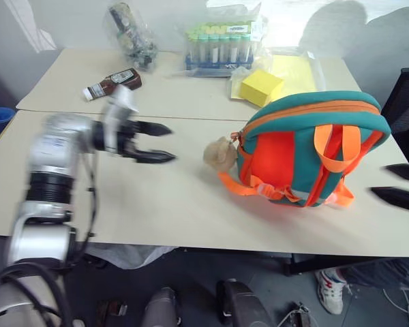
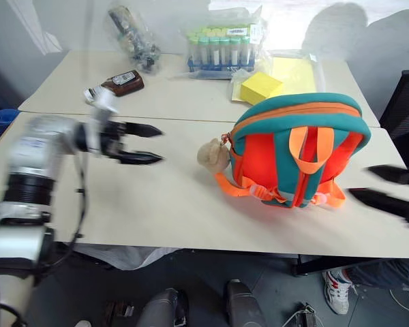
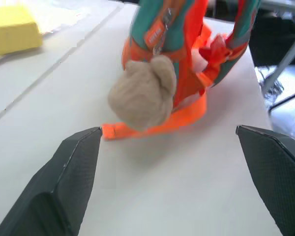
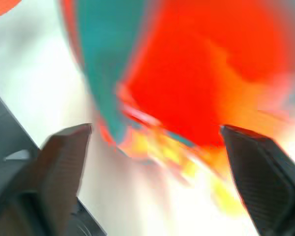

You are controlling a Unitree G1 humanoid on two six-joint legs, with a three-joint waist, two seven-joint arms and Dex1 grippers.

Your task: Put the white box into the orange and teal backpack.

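Note:
The orange and teal backpack lies on the pale table at the right, its orange panel and straps facing me, with a tan plush toy at its left side. The white box is out of view. My left gripper hovers open to the left of the plush toy, pointing at it with nothing between its fingers; in the left wrist view the gripper faces the toy. Just right of the backpack, my right gripper is open and empty, apart from the bag.
At the table's far side lie a yellow cube block, a rack of capped tubes, a brown sauce bottle and a clear bag of items. A black chair stands at the right. A person's shoe shows below the table.

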